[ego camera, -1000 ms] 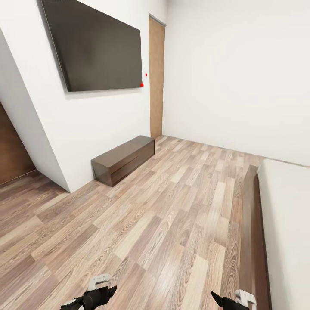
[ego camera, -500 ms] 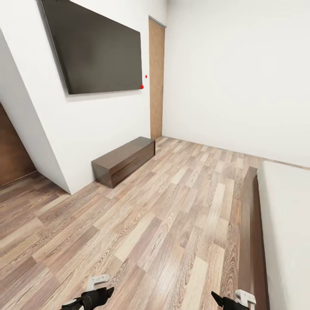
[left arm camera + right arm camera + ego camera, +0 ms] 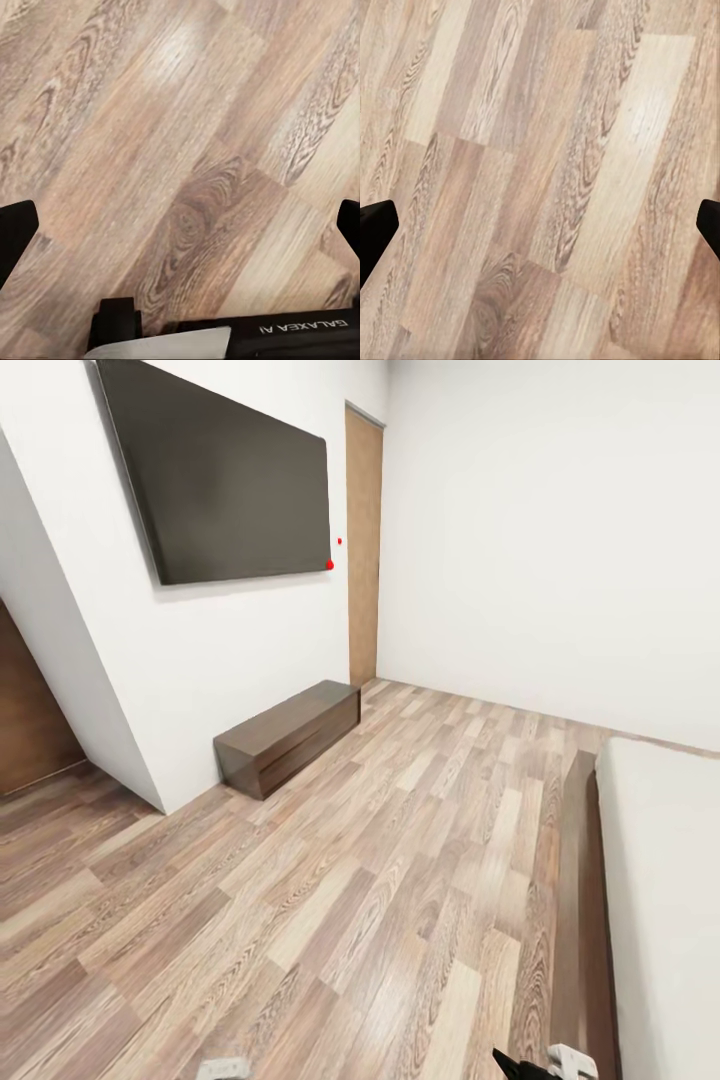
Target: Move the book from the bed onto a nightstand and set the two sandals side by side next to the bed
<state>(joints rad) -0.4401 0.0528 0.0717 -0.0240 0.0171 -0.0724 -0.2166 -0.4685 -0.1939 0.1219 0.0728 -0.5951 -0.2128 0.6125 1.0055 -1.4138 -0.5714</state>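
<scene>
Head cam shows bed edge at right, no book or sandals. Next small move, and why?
Probably turn the base and head right, toward the bed. Just its far corner and frame show at the right edge; ahead are bare floor, a wall TV and a low dresser. Both grippers are open over floor, holding nothing.

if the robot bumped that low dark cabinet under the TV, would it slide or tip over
Probably neither easily. The low dark cabinet is long and squat, sitting flat on the plank floor, so tipping looks unlikely. It seems solid and heavy; a hard shove might slide it.

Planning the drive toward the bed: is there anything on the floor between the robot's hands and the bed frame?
Nothing visible does. Bare wood floor runs up to the bed at the right; the low dark dresser sits against the left wall, off that path. The right hand is already near the frame.
</scene>
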